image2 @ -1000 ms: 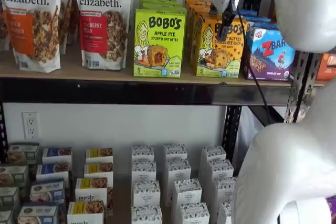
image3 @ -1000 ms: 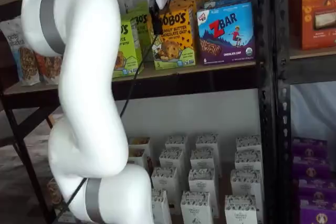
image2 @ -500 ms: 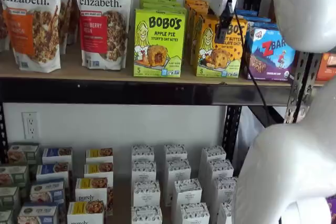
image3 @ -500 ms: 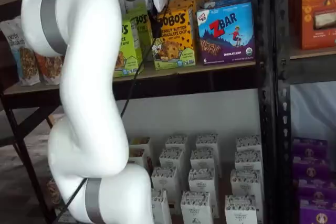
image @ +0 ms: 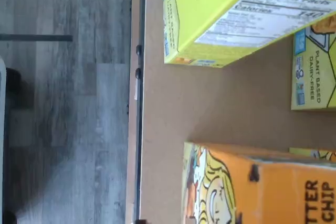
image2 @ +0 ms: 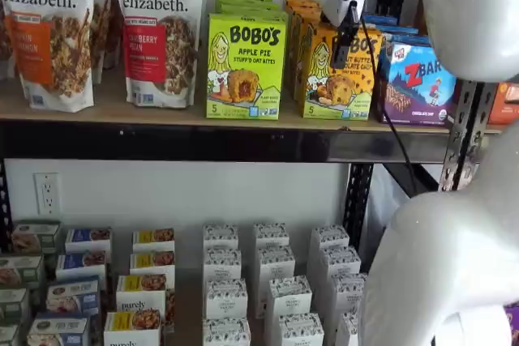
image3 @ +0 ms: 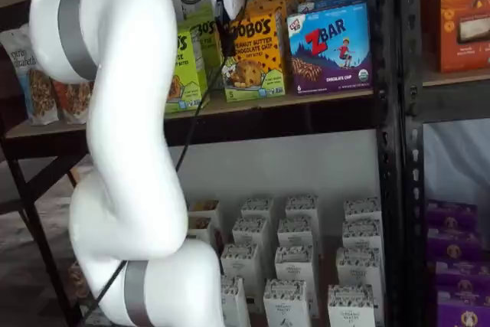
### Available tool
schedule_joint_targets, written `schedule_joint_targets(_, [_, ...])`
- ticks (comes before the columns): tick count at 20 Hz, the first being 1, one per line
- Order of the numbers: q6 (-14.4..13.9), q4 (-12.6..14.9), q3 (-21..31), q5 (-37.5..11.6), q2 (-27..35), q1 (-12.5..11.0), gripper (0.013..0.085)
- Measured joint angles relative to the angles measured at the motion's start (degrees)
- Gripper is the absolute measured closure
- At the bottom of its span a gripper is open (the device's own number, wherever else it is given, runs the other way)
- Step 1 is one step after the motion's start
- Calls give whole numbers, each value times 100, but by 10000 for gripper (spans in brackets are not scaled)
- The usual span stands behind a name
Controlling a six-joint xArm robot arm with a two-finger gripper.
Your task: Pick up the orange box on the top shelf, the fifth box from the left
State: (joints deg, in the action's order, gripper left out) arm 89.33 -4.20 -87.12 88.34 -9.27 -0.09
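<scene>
The orange box, a yellow-orange Bobo's Peanut Butter Chocolate Chip carton, stands upright on the top shelf [image2: 162, 115] in both shelf views [image2: 336, 74] [image3: 256, 55]. The gripper [image2: 343, 41] [image3: 227, 40] hangs right in front of the box's upper face. Its white body is above and its black fingers show as one dark bar, so no gap can be told. The wrist view looks down on the orange box's top and front [image: 262, 187] and on the light-wood shelf board [image: 168, 108]. More orange cartons stand behind the front one.
A lime-green Bobo's Apple Pie box [image2: 246, 66] [image: 210, 14] stands left of the orange box and a blue-purple ZBar box [image2: 418, 83] [image3: 331, 47] right of it. Purely Elizabeth bags [image2: 162, 30] stand further left. A black upright [image3: 387, 112] stands right. Small white boxes [image2: 268, 281] fill the lower level. The white arm [image3: 122, 151] stands in front.
The gripper has shifted slightly left and a little down in front of the orange box. The boxes have not moved.
</scene>
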Motion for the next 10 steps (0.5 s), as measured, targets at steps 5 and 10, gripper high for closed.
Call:
schedule_joint_targets(5, [8,58,-55,13,52,-2,130])
schedule_joint_targets(10, [16,129,-84,17,78,-3,130])
